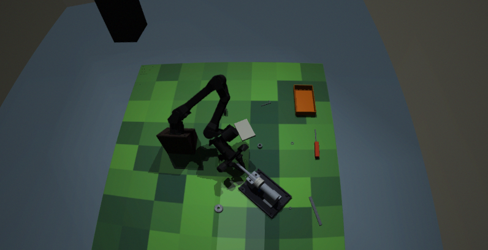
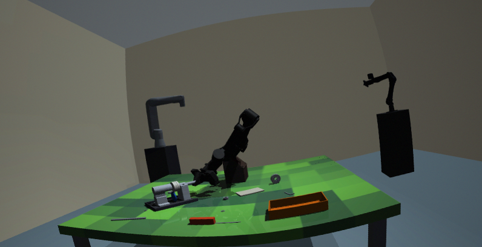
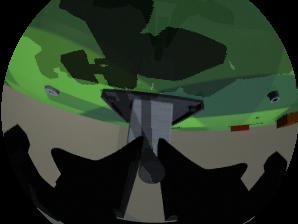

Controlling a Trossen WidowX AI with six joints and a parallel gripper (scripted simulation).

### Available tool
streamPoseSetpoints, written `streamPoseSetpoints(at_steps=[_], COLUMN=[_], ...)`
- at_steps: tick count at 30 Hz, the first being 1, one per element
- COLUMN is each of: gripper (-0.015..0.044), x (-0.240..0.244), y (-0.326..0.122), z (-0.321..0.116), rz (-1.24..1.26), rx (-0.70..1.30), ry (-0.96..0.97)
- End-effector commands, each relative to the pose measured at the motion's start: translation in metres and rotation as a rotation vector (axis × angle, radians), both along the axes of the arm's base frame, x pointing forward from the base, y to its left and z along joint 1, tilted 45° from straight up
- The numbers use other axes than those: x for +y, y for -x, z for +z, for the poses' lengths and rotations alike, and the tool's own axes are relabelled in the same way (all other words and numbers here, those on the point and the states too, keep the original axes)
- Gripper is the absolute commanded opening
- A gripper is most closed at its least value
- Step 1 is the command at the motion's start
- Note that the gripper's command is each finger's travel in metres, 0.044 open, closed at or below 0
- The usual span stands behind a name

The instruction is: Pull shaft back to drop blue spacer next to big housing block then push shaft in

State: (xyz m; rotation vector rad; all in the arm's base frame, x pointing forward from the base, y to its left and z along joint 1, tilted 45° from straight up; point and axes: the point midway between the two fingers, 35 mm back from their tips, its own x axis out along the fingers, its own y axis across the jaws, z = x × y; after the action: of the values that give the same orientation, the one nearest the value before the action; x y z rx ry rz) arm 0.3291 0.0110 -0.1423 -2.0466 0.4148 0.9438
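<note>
My gripper (image 1: 238, 165) (image 2: 195, 182) (image 3: 150, 141) is shut on the free end of the grey shaft (image 1: 244, 170) (image 2: 191, 183). The shaft runs through the smaller upright block (image 2: 183, 192) towards the big housing block (image 1: 270, 193) (image 2: 161, 189). Cream-white spacers (image 1: 259, 182) (image 2: 174, 186) sit on the shaft line between the two blocks. The blue spacer (image 2: 174, 196) is off the shaft, below it, low between the blocks over the dark base plate (image 1: 246, 190) (image 2: 151, 206); its exact resting spot is partly hidden. The shaft's depth inside the housing is hidden.
An off-white flat block (image 1: 244, 129) (image 2: 249, 191) lies beside the wrist. A metal ring (image 1: 218, 208) lies left of the base plate, a nut (image 1: 259, 145) behind it. A red-handled tool (image 1: 316, 149), a grey bar (image 1: 315, 211) and an orange bin (image 1: 304, 100) are farther right.
</note>
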Motion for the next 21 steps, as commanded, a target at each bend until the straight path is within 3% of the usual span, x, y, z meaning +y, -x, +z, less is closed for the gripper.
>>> streamPoseSetpoints(at_steps=[1, 21], gripper=[0.0000, 0.0000], x=[-0.0007, -0.0028], y=[-0.0005, -0.0052], z=[-0.0019, -0.0043], rz=[0.000, 0.000], rx=[0.002, 0.002], ry=[0.002, 0.003])
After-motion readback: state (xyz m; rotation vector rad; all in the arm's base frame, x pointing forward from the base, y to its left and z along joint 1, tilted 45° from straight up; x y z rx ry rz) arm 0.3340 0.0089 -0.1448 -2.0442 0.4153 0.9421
